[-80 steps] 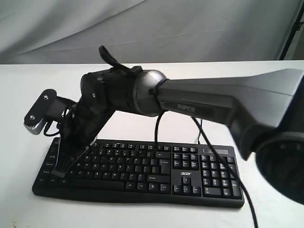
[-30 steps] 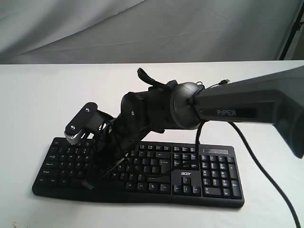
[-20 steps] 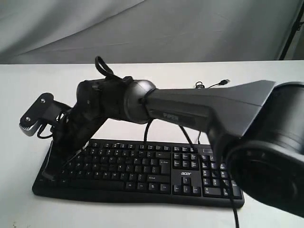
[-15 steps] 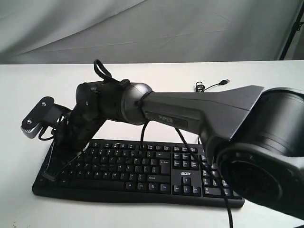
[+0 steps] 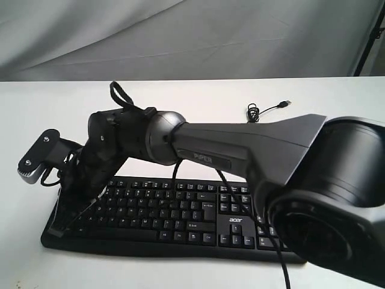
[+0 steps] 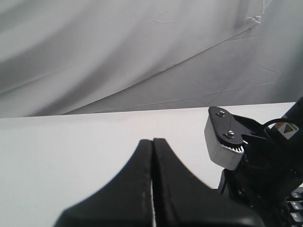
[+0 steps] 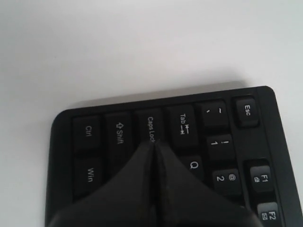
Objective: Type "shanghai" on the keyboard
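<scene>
The black keyboard lies on the white table, its "acer" logo beside the number pad. My right arm reaches across it to its left end, and the right gripper points down there, shut and empty. In the right wrist view the right gripper has its tip over the Caps Lock key of the keyboard; contact cannot be told. The left gripper is shut with nothing in it and hovers over bare table. It is out of the exterior view. A corner of the keyboard shows beyond it.
The keyboard's thin cable with its USB plug lies on the table behind. The right arm's wrist camera block juts out left of the keyboard; the left wrist view sees this block close by. A grey cloth hangs behind the table.
One second ago the right gripper was over the keyboard's left part. It then drifted a little further left and down. The keyboard has stayed put.
</scene>
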Motion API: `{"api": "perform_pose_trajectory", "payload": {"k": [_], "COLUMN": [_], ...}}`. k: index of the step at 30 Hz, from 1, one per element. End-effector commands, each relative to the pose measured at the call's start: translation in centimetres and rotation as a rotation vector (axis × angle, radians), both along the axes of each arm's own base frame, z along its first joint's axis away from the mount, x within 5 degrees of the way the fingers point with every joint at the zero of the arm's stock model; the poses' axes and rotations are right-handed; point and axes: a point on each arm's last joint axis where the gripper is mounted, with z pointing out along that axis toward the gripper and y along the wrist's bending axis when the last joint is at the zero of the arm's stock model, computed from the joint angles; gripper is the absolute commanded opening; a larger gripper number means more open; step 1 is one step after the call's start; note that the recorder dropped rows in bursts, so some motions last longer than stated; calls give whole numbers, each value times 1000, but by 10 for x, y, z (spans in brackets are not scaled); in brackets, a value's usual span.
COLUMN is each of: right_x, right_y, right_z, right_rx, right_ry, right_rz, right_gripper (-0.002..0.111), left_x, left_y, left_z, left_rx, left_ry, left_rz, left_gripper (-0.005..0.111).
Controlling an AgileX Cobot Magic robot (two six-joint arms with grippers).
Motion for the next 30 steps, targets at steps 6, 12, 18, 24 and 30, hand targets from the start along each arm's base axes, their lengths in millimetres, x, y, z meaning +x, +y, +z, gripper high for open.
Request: {"api": "perform_pose_trajectory", "payload": {"k": [6, 12, 18, 24, 30], "right_x": [2, 2, 2, 2, 1], "right_y": [-2, -2, -3, -2, -3], "right_z": [1, 0, 0, -8, -9], "right_rx": [-22, -25, -30, -40, -49], "right_ry": [-18, -16, -13, -3, 2], "right_rz": [-3, -3, -1, -2, 2], "right_gripper": [0, 0, 0, 0, 0], "left_x": [0, 0, 0, 0, 0], "left_y": [0, 0, 0, 0, 0], "left_z": [0, 0, 0, 0, 0], "left_rx": [-2, -2, -2, -2, -2], "left_ry": [-7, -7, -7, -7, -7], "left_rz": [-6, -6, -6, -6, -6], "left_gripper": [0, 0, 0, 0, 0]}}
